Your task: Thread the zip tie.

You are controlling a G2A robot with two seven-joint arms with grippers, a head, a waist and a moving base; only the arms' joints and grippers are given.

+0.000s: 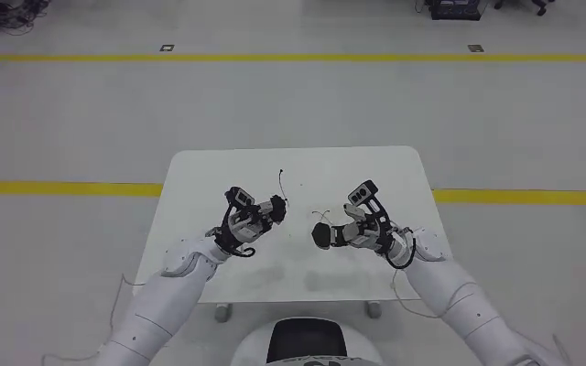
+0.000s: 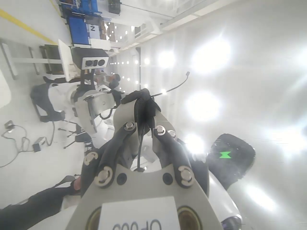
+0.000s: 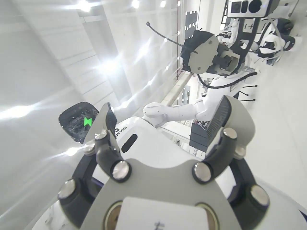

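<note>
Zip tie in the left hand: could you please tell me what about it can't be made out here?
1. Gripped stretch of the zip tie: left wrist view, hidden inside the shut left hand.
2. Its free end: top view, too small to tell head from tip.
3. Its other end: right wrist view, hidden behind the left hand.
4. Any loop: top view, too thin to see.

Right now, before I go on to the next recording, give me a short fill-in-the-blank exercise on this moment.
1. The left gripper is ___ on the black zip tie.
2. The right gripper is ___ and holds nothing.
3. Both grippers hover above a white ___.
Missing words: shut; open; table.
</note>
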